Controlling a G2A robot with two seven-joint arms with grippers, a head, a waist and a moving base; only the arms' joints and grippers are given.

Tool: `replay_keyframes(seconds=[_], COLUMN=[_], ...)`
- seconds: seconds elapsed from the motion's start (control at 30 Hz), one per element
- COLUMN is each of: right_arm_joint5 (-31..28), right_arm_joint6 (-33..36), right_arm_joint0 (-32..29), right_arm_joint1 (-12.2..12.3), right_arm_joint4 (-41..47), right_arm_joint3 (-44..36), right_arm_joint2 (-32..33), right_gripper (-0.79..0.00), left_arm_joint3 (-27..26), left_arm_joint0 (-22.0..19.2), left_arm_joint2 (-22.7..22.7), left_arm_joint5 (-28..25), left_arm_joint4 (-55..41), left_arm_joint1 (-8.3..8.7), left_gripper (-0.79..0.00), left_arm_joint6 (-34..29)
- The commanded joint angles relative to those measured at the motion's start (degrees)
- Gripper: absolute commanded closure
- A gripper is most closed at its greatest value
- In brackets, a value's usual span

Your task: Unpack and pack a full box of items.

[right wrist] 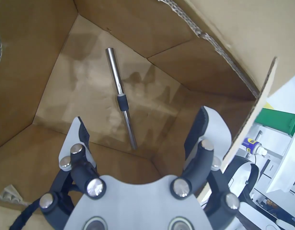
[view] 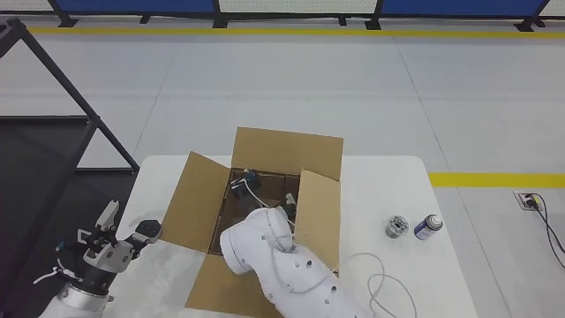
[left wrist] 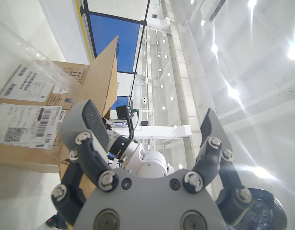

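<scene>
In the top view, the open cardboard box is seen in the middle of the white table, three of its flaps folded outward and the right one leaning inward over the opening. The right arm is bent over the near flap, with its wrist down inside the box. The left gripper is held over the table's left edge, well apart from the box, its fingers spread and nothing between them. A spray can and a small round metal part stand just beside each other on the table to the right of the box.

In the left wrist view, the left gripper is seen wide apart and bare. The labelled outer wall of the box is seen beyond it.

In the right wrist view, a metal rod with a dark band near its middle is seen lying flat on the floor of the box. Its long axis runs oblique to the walls, one end toward the gripper and the other toward a far corner. The right gripper is held above the rod's near end with its fingers wide apart, and nothing is touched by it. The spray can is seen past the edge of a flap.
</scene>
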Motion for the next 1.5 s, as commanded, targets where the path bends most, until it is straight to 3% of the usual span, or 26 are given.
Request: replay_keyframes(seconds=[0.0,0.37,0.7,1.0,1.47], right_arm_joint5=[-0.6,0.5,4.5,6.3,3.6], right_arm_joint6=[1.0,-0.1,-5.9,-15.2,-31.5], right_arm_joint0=[-2.2,-15.0,-25.7,-34.1,-39.0], right_arm_joint1=[0.4,1.4,1.6,1.8,2.1], right_arm_joint4=[-3.3,-18.8,-22.0,-11.9,7.8], right_arm_joint3=[-4.2,-23.2,-35.6,-40.1,-40.3], right_arm_joint2=[0.5,4.9,11.2,19.0,28.0], right_gripper=[-0.785,-0.785,-0.785,-0.785,-0.785], left_arm_joint3=[0.0,0.0,0.0,0.0,0.0], left_arm_joint0=[0.0,0.0,0.0,0.0,0.0], left_arm_joint2=[0.0,0.0,0.0,0.0,0.0], left_arm_joint5=[0.0,0.0,0.0,0.0,0.0], left_arm_joint4=[0.0,0.0,0.0,0.0,0.0], left_arm_joint1=[0.0,0.0,0.0,0.0,0.0], left_gripper=[-0.785,-0.785,-0.785,-0.785,-0.785], left_arm_joint6=[0.0,0.0,0.0,0.0,0.0])
